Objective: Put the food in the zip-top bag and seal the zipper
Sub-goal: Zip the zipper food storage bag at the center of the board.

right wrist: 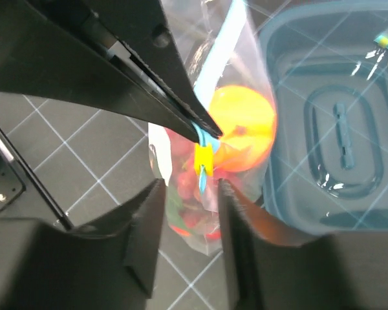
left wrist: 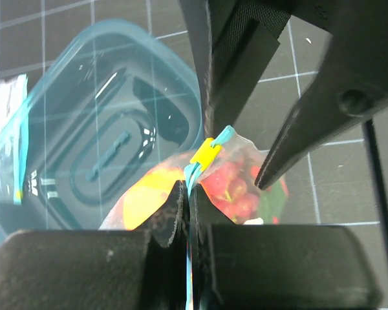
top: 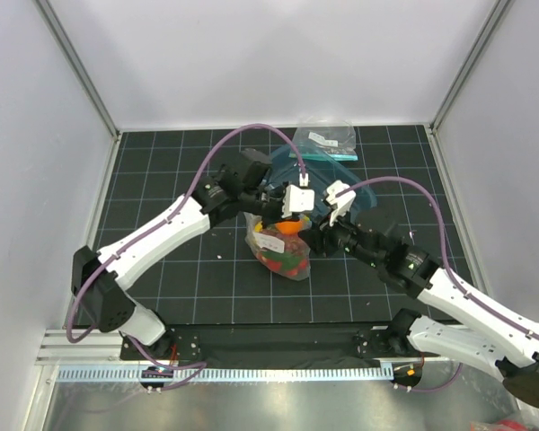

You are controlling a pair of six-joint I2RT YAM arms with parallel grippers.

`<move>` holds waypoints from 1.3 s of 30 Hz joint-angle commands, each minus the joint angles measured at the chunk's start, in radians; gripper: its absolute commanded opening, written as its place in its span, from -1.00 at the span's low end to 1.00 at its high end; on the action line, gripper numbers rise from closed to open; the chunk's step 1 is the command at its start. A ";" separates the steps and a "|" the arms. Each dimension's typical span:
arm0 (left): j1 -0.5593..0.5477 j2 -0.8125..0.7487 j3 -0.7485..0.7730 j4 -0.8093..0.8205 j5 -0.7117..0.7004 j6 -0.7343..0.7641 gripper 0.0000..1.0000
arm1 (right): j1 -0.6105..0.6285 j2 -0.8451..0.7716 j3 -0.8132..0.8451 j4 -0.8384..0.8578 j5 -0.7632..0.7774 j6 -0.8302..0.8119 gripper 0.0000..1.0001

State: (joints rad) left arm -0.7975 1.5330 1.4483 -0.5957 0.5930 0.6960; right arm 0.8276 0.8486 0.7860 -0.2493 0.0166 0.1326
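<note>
The zip-top bag (top: 283, 253) hangs upright just above the mat, holding the food: an orange (right wrist: 244, 119), red strawberries (left wrist: 236, 187) and something green. My left gripper (left wrist: 191, 192) is shut on the teal zipper (left wrist: 195, 173) at the bag's top edge, just below a yellow slider (left wrist: 205, 154). My right gripper (right wrist: 191, 188) is open, its two fingers on either side of the slider (right wrist: 202, 159) and the bag's top corner, not touching them. In the top view both grippers, left (top: 278, 214) and right (top: 316, 230), meet over the bag.
A teal translucent tub (top: 331, 167) lies just behind the bag on the black grid mat, also seen in the left wrist view (left wrist: 103, 129) and the right wrist view (right wrist: 336, 129). A smaller clear bag (top: 327, 137) lies at the back. White walls enclose the mat.
</note>
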 commanded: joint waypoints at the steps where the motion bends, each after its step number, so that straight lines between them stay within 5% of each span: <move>1: -0.008 -0.105 0.001 0.063 -0.070 -0.147 -1.00 | 0.004 -0.028 -0.014 0.129 0.014 -0.017 -0.03; 6: -0.078 -0.186 -0.038 0.054 -0.166 -0.223 -1.00 | 0.004 -0.080 -0.096 0.243 0.016 -0.063 0.12; 10: -0.112 -0.240 -0.086 0.051 -0.179 -0.210 -1.00 | 0.004 -0.089 -0.123 0.330 -0.059 -0.106 -0.24; 20: -0.169 -0.247 -0.141 0.066 -0.272 -0.236 -0.99 | 0.004 -0.178 -0.183 0.364 -0.187 -0.172 -0.25; 24: -0.172 -0.263 -0.158 0.080 -0.300 -0.253 -0.99 | 0.004 -0.189 -0.186 0.344 -0.224 -0.165 -0.98; 26: -0.172 -0.277 -0.169 0.102 -0.305 -0.253 -0.98 | 0.005 -0.190 -0.179 0.328 -0.239 -0.160 -0.98; 30: -0.172 -0.321 -0.227 0.148 -0.300 -0.227 -0.33 | 0.004 -0.187 -0.179 0.321 -0.234 -0.145 -0.98; 39: -0.172 -0.359 -0.279 0.185 -0.156 -0.168 -0.12 | 0.004 -0.209 -0.218 0.340 -0.262 -0.134 -0.98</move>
State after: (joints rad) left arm -0.9668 1.2041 1.1774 -0.4713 0.3584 0.4892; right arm 0.8284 0.6590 0.5671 0.0227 -0.2150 -0.0132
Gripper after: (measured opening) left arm 0.416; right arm 0.031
